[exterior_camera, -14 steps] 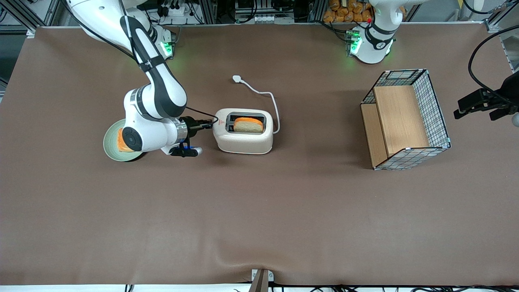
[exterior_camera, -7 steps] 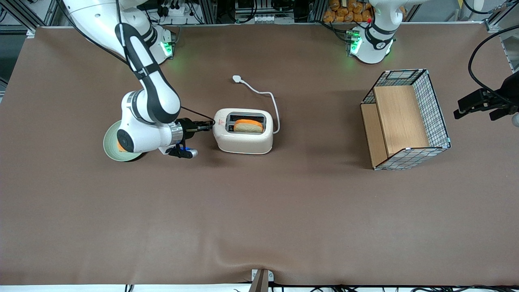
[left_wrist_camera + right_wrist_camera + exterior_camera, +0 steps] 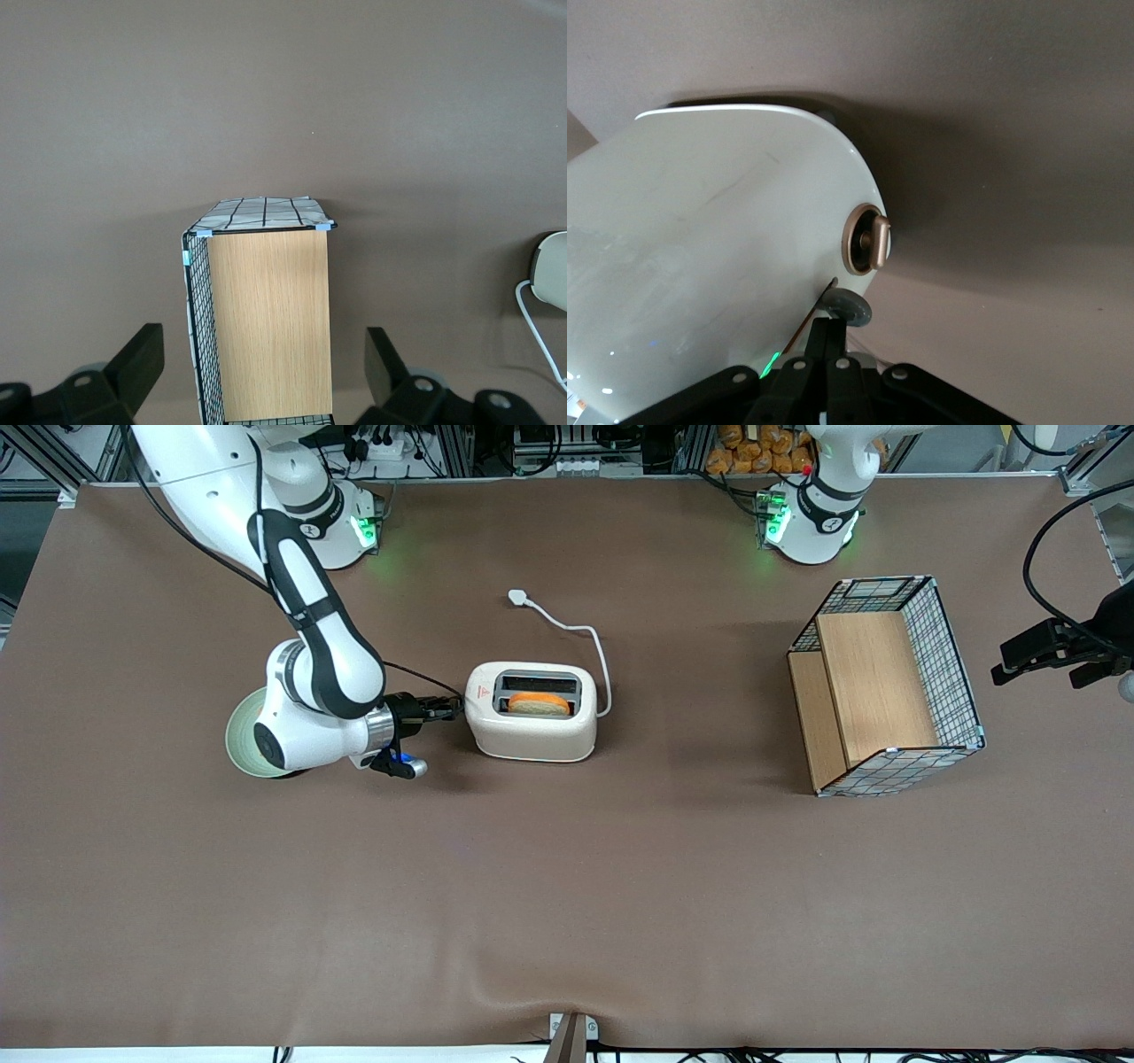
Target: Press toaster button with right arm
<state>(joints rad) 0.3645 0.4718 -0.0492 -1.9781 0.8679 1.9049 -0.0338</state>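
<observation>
The cream-white toaster [image 3: 532, 731] stands mid-table with a slice of toast [image 3: 539, 705] sunk low in the slot nearer the front camera. The right arm [image 3: 310, 646] reaches down to the toaster's end that faces the working arm's end of the table. My gripper [image 3: 446, 708] is shut, fingers pressed together, with its tips [image 3: 835, 326] resting on the small round grey toaster button [image 3: 852, 306]. Close by on the toaster's pale end wall [image 3: 726, 248] is a bronze dial [image 3: 866, 241]. In the front view the gripper hides the button.
A green plate [image 3: 241, 737] lies under the arm's wrist. The toaster's white cord and plug [image 3: 517, 597] trail farther from the camera. A wire basket with wooden panels [image 3: 886, 686] stands toward the parked arm's end, its wooden panel [image 3: 270, 328] also in the left wrist view.
The gripper has sunk lower against the toaster's end and the toast has dropped from standing proud of the slot to low inside it. The wrist now covers the orange slice on the plate.
</observation>
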